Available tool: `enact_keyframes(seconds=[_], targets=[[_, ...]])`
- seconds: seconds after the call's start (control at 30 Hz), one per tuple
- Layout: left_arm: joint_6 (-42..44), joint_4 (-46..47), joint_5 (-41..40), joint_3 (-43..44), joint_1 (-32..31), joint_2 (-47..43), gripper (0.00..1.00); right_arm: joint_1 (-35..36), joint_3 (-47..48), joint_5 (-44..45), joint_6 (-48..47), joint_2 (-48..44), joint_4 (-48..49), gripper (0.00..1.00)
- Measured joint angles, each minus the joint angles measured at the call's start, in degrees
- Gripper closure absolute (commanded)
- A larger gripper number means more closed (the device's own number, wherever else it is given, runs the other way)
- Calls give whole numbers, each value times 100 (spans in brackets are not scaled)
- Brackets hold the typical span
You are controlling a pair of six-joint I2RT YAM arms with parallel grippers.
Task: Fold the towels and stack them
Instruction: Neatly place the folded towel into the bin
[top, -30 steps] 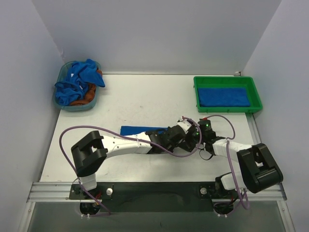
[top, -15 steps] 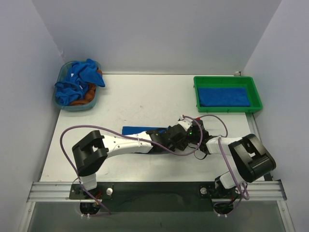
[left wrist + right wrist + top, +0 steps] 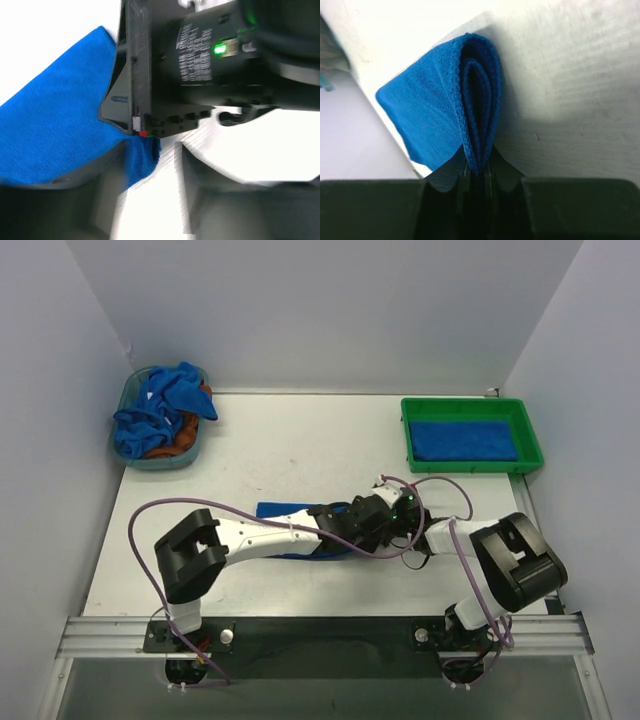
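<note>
While the right gripper (image 3: pixel 478 171) clamps the folded blue towel (image 3: pixel 432 107), the left gripper (image 3: pixel 150 157) stands parted — a corner lies between.

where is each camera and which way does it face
Top external: above, behind the bases, looking down at the table; both arms show.
Left wrist: on the left arm, facing the towel and right arm; own fingers below.
Right wrist: looks along its pincer, shut on the towel.
All three share the towel.

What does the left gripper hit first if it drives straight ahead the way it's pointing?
Likely the right arm's black wrist housing: it fills the view just ahead of the left gripper. The blue towel sits mostly to the side. Depth unclear.
</note>
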Motion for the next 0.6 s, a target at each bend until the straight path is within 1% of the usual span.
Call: enact_keyframes(seconds=[0.07,0.1,0.17,0.23,0.3,0.4,0.5,0.6], targets=[[-83,-4,31,61,31,-72,25,-83,229,2,-339,-7,-424,100],[-144,-46,46,61,63,-146,16,-162,369,2,-514,-7,-647,100],[-262,-105,199,2,188,-415,8,-337,671,7,-881,-7,-1040,100],[-356,-153,391,-153,461,-807,2,-501,1099,2,-1338,31,-1462,100],[-428,-199,590,-378,872,-1307,3,-636,1532,-20,-1801,109,-1744,100],[-459,-337,894,-743,1746,-2166,3,-861,2337,-44,-2542,393,-2232,100],[-369,-402,1064,-1106,2833,-2896,3,-1049,3060,-44,-3163,739,-2527,100],[-116,-476,1200,-1582,3928,-3440,3,-1222,3810,-11,-3746,1095,-2975,100]])
